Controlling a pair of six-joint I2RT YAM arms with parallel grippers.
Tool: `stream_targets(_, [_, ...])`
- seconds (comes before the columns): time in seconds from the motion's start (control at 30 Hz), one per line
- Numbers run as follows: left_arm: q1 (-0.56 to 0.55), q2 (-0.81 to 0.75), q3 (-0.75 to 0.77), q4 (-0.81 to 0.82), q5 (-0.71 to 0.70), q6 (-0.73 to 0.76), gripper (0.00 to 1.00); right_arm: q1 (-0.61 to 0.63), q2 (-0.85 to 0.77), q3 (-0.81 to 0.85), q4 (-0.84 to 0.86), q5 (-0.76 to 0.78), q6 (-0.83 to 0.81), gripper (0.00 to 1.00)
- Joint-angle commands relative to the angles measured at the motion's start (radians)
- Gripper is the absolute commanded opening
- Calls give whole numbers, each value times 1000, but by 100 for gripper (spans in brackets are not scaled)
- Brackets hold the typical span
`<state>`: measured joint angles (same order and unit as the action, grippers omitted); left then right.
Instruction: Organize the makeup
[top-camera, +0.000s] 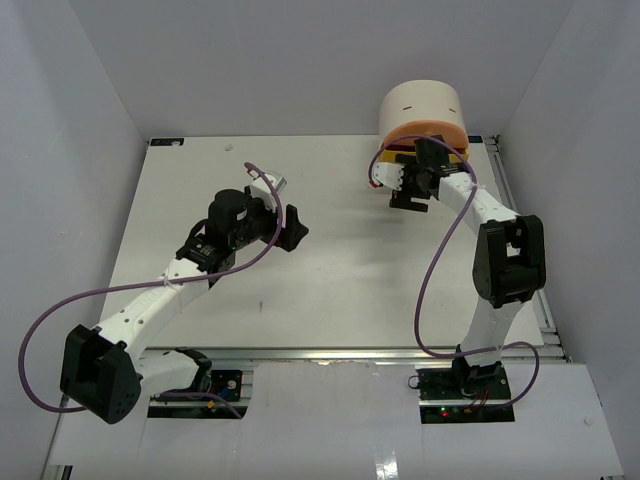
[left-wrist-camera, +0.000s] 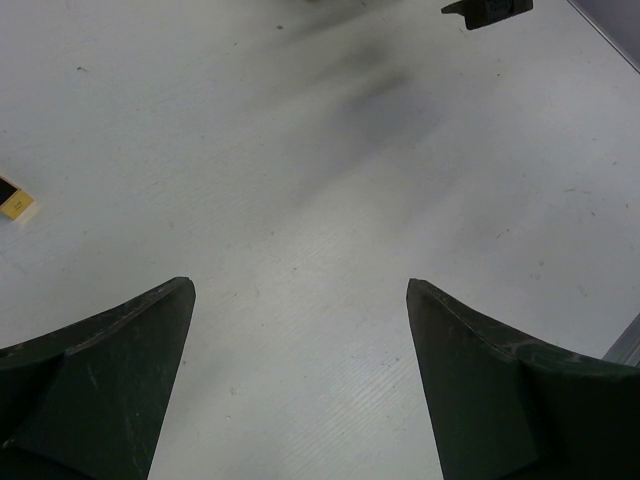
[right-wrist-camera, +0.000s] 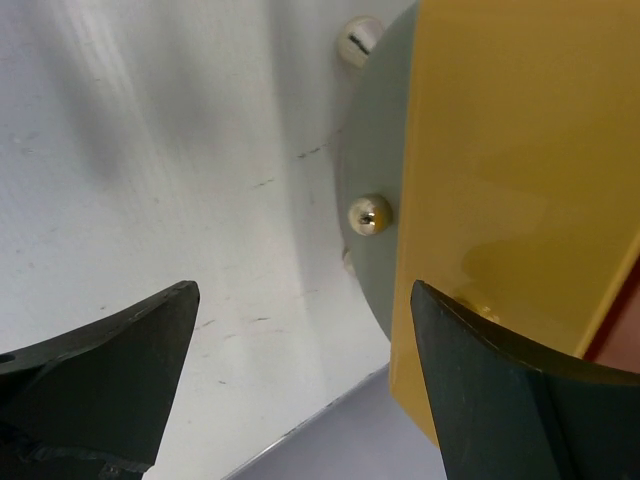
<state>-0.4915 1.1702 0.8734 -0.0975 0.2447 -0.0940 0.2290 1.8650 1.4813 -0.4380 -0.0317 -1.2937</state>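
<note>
Two pincers stand released, each grasping nothing. On the left, the left pincer (top-camera: 293, 228) hangs over the white surface (top-camera: 340, 285); a small yellow-and-black scrap (left-wrist-camera: 15, 198) lies beside it, too cropped to name. To the right, the right pincer (right-wrist-camera: 302, 287) gapes beside the yellow drawer (right-wrist-camera: 510, 150) of the round cream drawer unit (top-camera: 420, 100), near a grey-green drawer front (right-wrist-camera: 378, 130) and its metal knob (right-wrist-camera: 367, 213). No makeup shows plainly; it may sit inside the drawers. Working that drawer well likely means pressing squarely on its face, fingers off the knob, so the unit does not slide.
</note>
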Motion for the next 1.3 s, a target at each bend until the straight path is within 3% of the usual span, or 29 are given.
stream_targets(0.0, [9, -36, -7, 12, 3, 6, 98, -34, 55, 146, 68, 78, 25, 93])
stream_targets(0.23, [10, -37, -8, 12, 4, 5, 98, -36, 78, 145, 157, 97, 72, 92])
stream_targets(0.4, [11, -35, -5, 12, 12, 5, 98, -36, 10, 34, 210, 64, 71, 92])
stream_targets(0.5, [11, -40, -7, 12, 10, 6, 98, -36, -58, -8, 160, -70, 134, 93])
stream_targets(0.7, [14, -44, -7, 16, 20, 1, 98, -42, -266, -202, 191, -300, 449, 95])
stream_targets(0.87, [17, -49, -8, 16, 20, -3, 98, -76, -365, -323, 276, -375, 767, 96])
stream_targets(1.07, [18, -61, -11, 18, 11, -4, 98, -156, -389, -499, 537, -270, 1277, 100])
stream_targets(1.17, [18, -62, -13, 18, 9, -6, 98, -189, -353, -545, 596, -157, 1504, 91])
stream_targets(1.27, [19, -55, -11, 19, 10, -4, 98, -197, -329, -583, 716, -130, 1589, 86])
